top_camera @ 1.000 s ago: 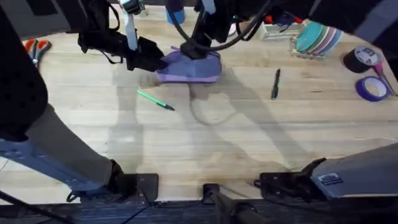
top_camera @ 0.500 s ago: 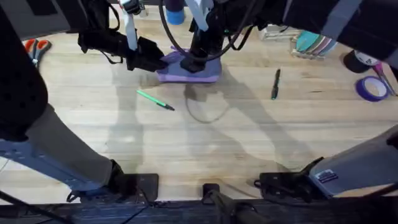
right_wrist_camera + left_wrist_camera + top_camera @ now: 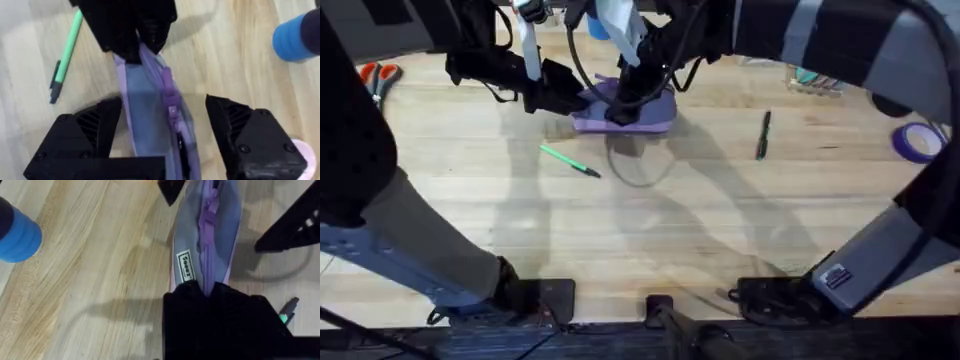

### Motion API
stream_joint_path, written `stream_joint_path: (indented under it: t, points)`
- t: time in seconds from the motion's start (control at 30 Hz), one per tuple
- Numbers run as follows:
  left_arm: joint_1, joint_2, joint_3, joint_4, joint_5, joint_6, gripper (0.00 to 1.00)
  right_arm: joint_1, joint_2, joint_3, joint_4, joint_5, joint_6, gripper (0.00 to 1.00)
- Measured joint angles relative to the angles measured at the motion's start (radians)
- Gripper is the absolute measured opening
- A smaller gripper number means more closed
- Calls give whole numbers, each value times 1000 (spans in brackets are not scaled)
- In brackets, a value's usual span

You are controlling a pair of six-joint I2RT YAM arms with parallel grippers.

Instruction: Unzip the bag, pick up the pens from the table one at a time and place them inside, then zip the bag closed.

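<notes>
Overhead, the bag (image 3: 625, 110) is lying on the far middle of the table (image 3: 650, 230), a soft lavender fabric oblong with its long axis running left to right. The left gripper (image 3: 575, 97) is clamping the pouch's left end, while the right gripper (image 3: 620, 108) is hovering directly above the pouch. The bright green pen (image 3: 570, 160), slim and smooth, is resting just in front of the bag, slanting with its dark tip toward the near right. The dark pen (image 3: 763, 134) is sitting well apart to the right, pointing almost straight away from the arms' bases.

In the left wrist view, the black fingers (image 3: 220, 311) are pinching shut on the bag's (image 3: 207, 235) near end; the purple zipper is running lengthwise away from them along the top, partly open, with a small white label on the greyish-lavender side panel. A blue cylinder (image 3: 17, 232) is standing apart on the grained planks.

In the right wrist view, the right gripper (image 3: 165, 131) is spread wide, one ribbed black finger (image 3: 92, 131) on each side of the bag (image 3: 150, 100), above the zipper pull (image 3: 172, 109). The left gripper (image 3: 131, 31) is holding the far end, with the green pen (image 3: 65, 57) beside it.
</notes>
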State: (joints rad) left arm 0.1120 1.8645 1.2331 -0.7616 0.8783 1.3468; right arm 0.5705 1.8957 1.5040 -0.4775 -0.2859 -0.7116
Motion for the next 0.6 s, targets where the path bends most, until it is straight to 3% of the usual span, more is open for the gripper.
stream_joint_path:
  t: [0.1, 0.3, 0.43, 0.6]
  points:
    - [0, 0, 0, 0, 0, 0, 42, 0, 0, 0, 29, 0, -1, 927]
    - [0, 0, 0, 1, 0, 0, 42, 0, 0, 0, 33, 0, -3, 672]
    - [0, 0, 0, 1, 0, 0, 42, 0, 0, 0, 32, 0, -3, 590]
    - [0, 0, 0, 3, 0, 0, 42, 0, 0, 0, 32, 0, -3, 406]
